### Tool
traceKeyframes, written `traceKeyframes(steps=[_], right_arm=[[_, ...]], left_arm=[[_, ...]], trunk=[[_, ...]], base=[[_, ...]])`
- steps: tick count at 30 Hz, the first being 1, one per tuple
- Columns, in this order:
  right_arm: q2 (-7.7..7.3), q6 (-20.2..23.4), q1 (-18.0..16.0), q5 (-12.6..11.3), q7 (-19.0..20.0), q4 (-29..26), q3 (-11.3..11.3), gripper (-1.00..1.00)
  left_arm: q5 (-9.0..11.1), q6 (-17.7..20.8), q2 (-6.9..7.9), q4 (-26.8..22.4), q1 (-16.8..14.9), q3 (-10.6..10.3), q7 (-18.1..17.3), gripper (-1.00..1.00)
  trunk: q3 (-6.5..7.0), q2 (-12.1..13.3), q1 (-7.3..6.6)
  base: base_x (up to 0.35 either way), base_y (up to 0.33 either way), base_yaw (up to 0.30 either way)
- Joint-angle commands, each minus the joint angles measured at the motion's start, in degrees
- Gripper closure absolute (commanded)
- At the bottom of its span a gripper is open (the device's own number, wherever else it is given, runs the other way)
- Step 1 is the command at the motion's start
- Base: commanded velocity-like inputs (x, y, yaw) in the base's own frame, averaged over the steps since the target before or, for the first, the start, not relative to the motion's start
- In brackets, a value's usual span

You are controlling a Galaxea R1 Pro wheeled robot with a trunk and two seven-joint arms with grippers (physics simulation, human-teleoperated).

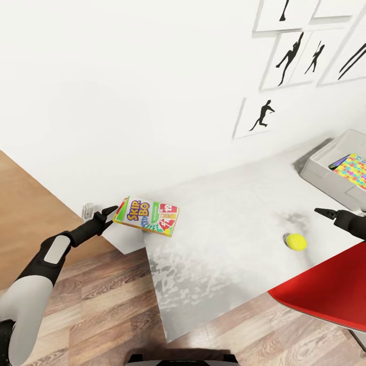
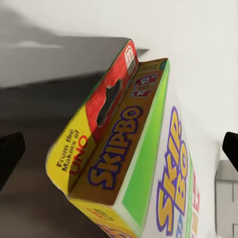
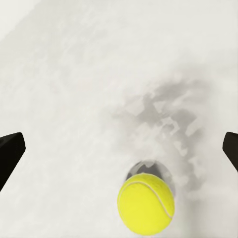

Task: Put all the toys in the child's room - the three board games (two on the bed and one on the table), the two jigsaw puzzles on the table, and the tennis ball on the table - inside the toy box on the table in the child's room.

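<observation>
Toy box (image 1: 325,173) is holding one puzzle (image 1: 351,170); card game (image 1: 147,215) and tennis ball (image 1: 296,241) are waiting outside, both grippers gaping empty.

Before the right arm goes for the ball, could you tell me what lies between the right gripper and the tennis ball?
Nothing: in the head view, only bare white table separates the right gripper from the tennis ball.

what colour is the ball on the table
Bright yellow; the tennis ball shows best in the right wrist view, lying on the white table.
</observation>
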Motion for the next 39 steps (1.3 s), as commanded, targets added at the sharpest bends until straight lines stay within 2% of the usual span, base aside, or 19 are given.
traceKeyframes(steps=[1, 18, 39], right_arm=[[0.0, 0.23, -0.03, -0.61, -0.59, -0.04, -0.02, -1.0], [-0.04, 0.23, 0.03, -0.61, -0.54, -0.04, -0.08, -1.0], [-0.05, 0.23, 0.02, -0.61, -0.53, -0.04, -0.1, -1.0]], left_arm=[[0.15, 0.38, 0.0, 0.04, -0.04, 0.2, -0.06, -1.0], [0.14, -0.13, 1.18, 1.68, -0.03, 0.42, 0.44, -1.0], [0.21, -0.97, 1.44, 2.37, -0.03, 0.39, 0.45, -1.0]], trunk=[[-0.08, -0.1, 0.03], [-0.08, -0.1, 0.03], [-0.08, -0.1, 0.03]], base=[[0.0, 0.0, 0.0], [0.0, 0.0, 0.0], [0.0, 0.0, -0.03]])
